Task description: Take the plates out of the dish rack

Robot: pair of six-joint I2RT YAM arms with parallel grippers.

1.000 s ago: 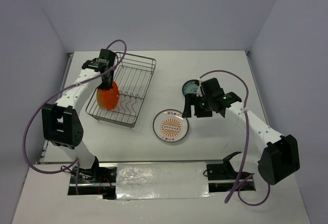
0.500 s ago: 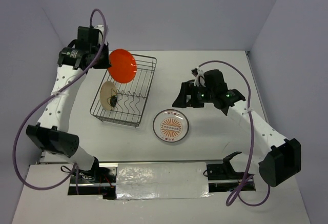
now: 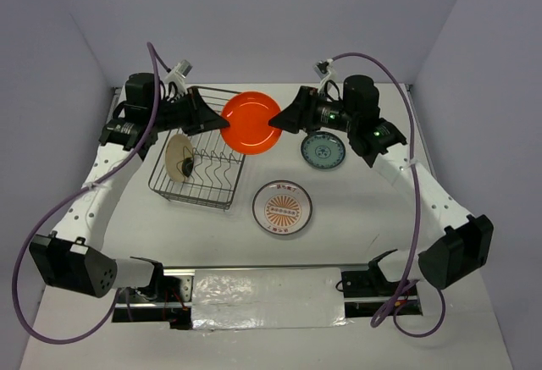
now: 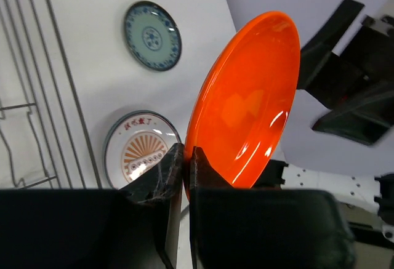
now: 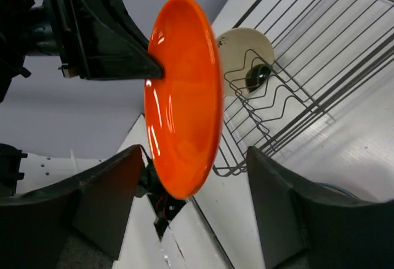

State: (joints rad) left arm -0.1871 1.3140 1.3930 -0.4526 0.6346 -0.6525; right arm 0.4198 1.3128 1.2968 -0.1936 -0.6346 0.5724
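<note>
An orange plate (image 3: 251, 123) hangs in the air between the two arms, above the right end of the dish rack (image 3: 222, 185). My left gripper (image 3: 218, 119) is shut on its left rim; in the left wrist view the fingers pinch the orange plate (image 4: 246, 96) at its lower edge (image 4: 186, 158). My right gripper (image 3: 275, 120) is open, its fingers standing either side of the orange plate (image 5: 184, 96) without touching it. A cream plate (image 3: 179, 157) stands in the rack. A teal plate (image 3: 323, 150) and a sunburst plate (image 3: 282, 207) lie flat on the table.
The rack's wire floor and wall (image 5: 308, 66) lie below the left gripper. Purple cables loop from both arms. A taped strip (image 3: 267, 298) runs along the table's near edge between the arm bases. Side walls close in the table on the left and right.
The left arm has lifted the orange plate out of the rack and carried it right. The right gripper left the teal plate on the table and rose to the orange plate's right rim.
</note>
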